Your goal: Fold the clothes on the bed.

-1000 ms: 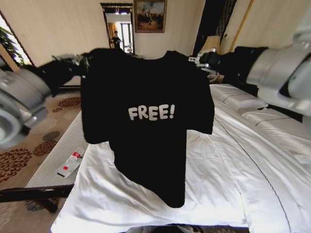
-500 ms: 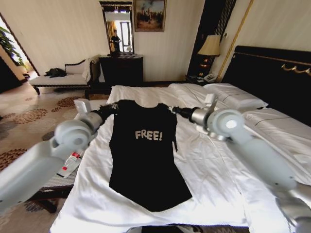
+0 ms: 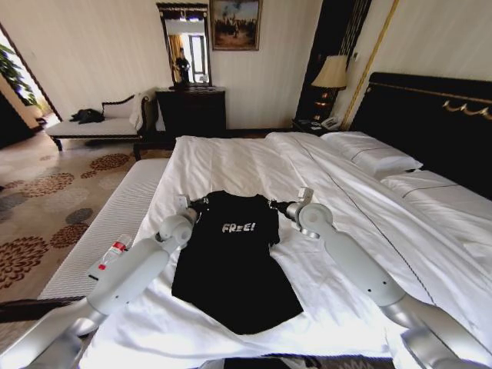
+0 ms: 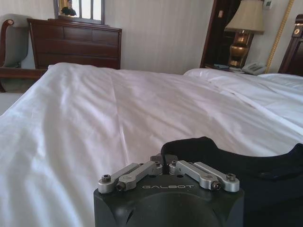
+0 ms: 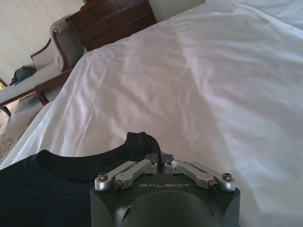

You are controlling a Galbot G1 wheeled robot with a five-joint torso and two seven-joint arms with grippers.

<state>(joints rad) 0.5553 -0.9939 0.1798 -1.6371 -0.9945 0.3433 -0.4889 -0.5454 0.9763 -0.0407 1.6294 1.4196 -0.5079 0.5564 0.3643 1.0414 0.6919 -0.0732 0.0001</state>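
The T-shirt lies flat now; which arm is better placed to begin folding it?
Neither clearly. The left gripper is shut on one shoulder of the T-shirt and the right gripper on the other, symmetrically. Either could probably start with its own side.

One black soft-fabric T-shirt (image 3: 234,261) lettered "FREE!", one large white-sheeted bed (image 3: 231,165), two white pillows (image 3: 373,157), one bottle (image 3: 108,257).

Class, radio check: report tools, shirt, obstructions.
Left tool and right tool shut on black soft-fabric T-shirt, flat on white-sheeted bed. Nothing in the way.
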